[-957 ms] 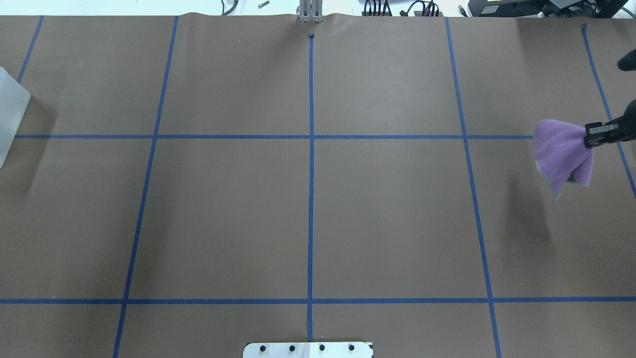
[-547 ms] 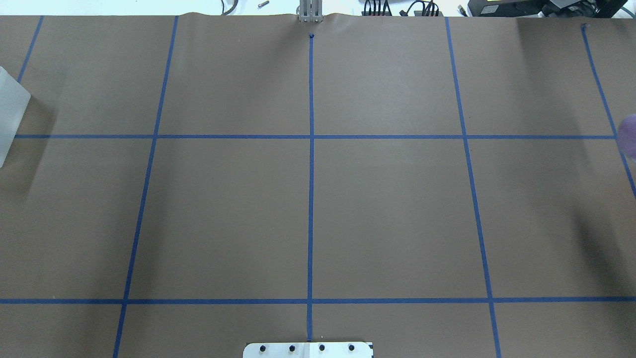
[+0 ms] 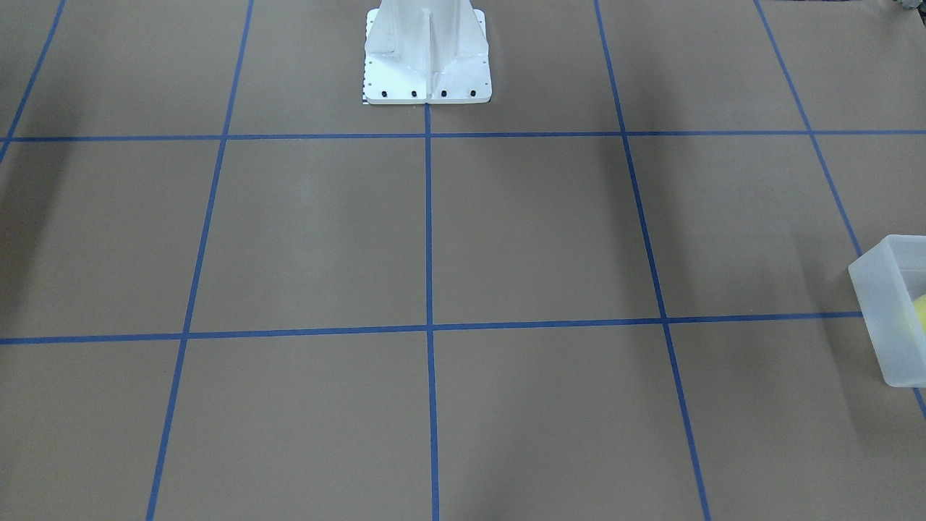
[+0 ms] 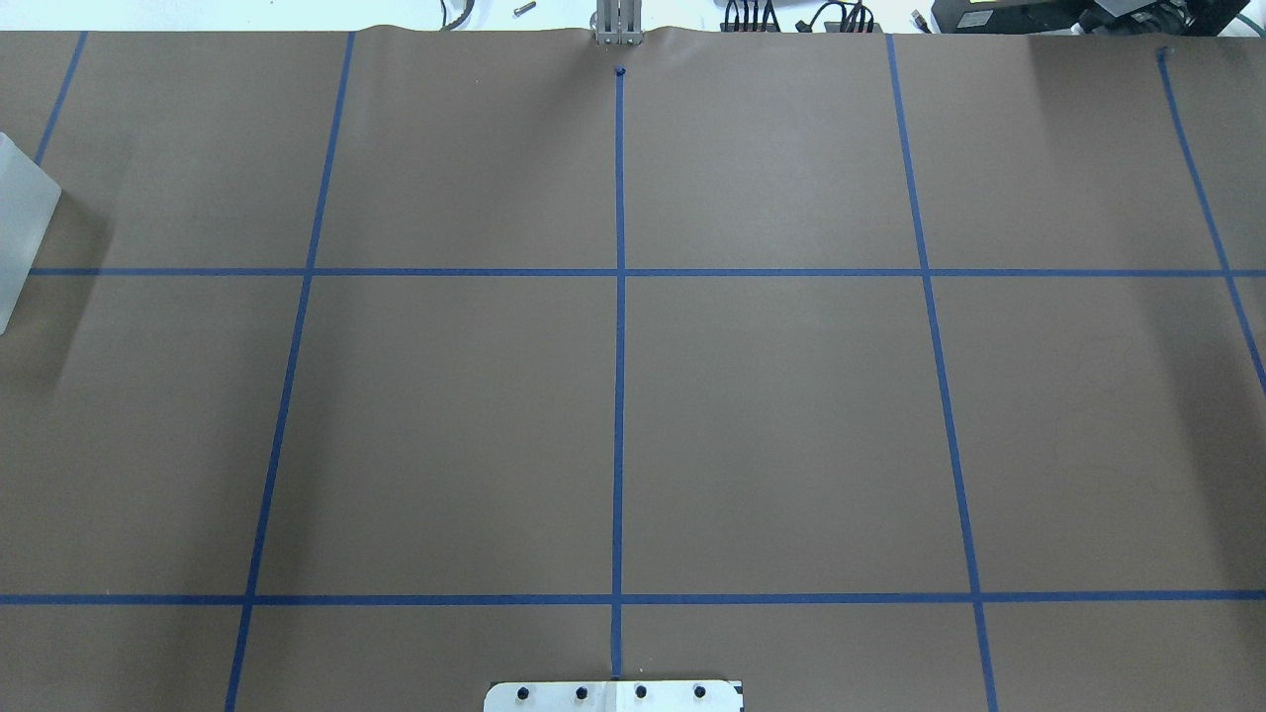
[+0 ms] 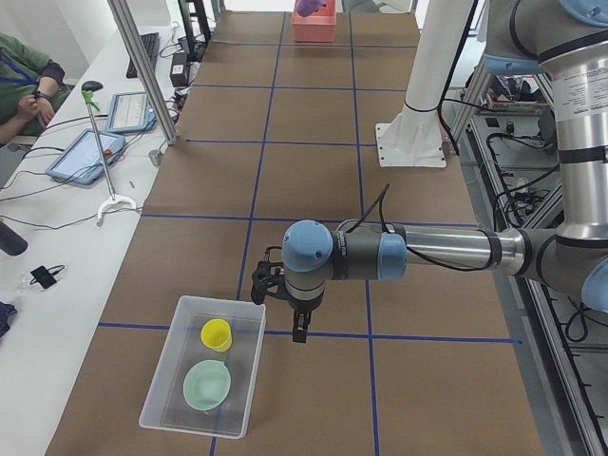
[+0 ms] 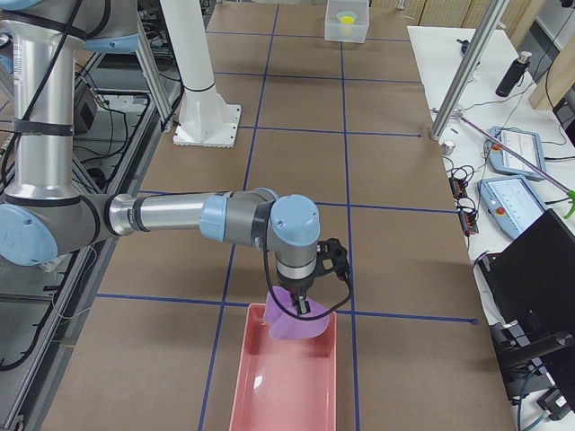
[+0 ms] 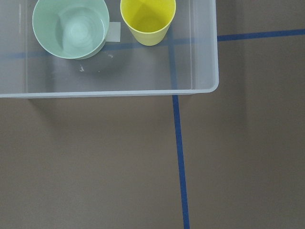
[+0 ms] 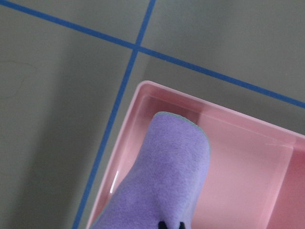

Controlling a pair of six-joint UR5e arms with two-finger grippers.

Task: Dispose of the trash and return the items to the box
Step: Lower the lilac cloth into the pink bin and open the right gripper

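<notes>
The translucent box (image 5: 249,370) stands at the table's left end, at the right edge of the front-facing view (image 3: 886,318) and the left edge of the overhead view (image 4: 20,222). In it stand the yellow cup (image 7: 147,19) and a mint-green bowl (image 7: 70,26). My left gripper (image 5: 296,328) hangs above the table just beside the box; I cannot tell if it is open or shut. My right gripper (image 6: 301,308) is shut on a purple cloth (image 8: 162,176) and holds it over the far end of a pink tray (image 8: 248,157), which also shows in the right exterior view (image 6: 287,386).
The white robot pedestal (image 3: 427,58) stands at the table's robot-side edge. Blue tape lines grid the brown table. A side bench with tablets (image 5: 85,152) and cables runs along the operators' side, where a person sits.
My right gripper has carried the purple cloth to the right, out of the overhead view. The box at the left edge has not moved.
</notes>
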